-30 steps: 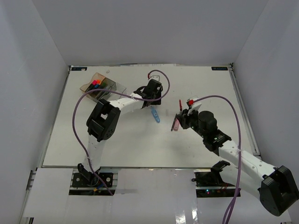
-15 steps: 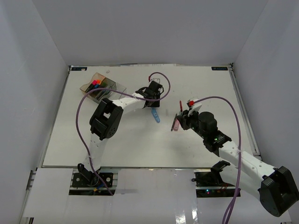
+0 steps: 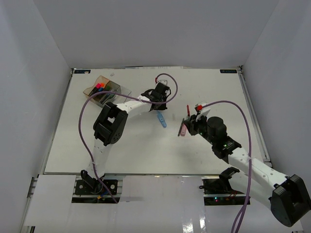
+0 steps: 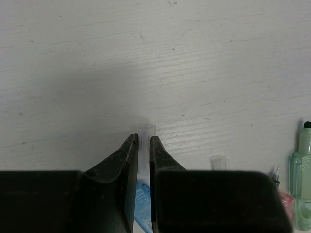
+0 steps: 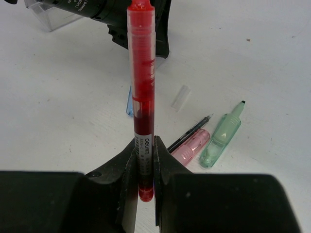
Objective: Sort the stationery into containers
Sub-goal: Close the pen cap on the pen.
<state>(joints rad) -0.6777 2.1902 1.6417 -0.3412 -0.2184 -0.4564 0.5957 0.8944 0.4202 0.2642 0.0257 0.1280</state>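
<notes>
Pinches a small clear piece in the left hand (image 4: 140, 141), fingers (image 4: 126, 158) nearly together, on the worktop (image 4: 146, 58) near the overhead view's centre. Clamps a red pen (image 5: 142, 87) upright in the right hand (image 5: 144, 145), right of centre, with the tray (image 3: 90, 90) at upper left.

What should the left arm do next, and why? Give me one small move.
Probably lift the left end effector straight up a little. Its jaws look closed on a small clear piece, which lies flat on the table. The piece likely has to clear the surface before it can be carried off.
</notes>
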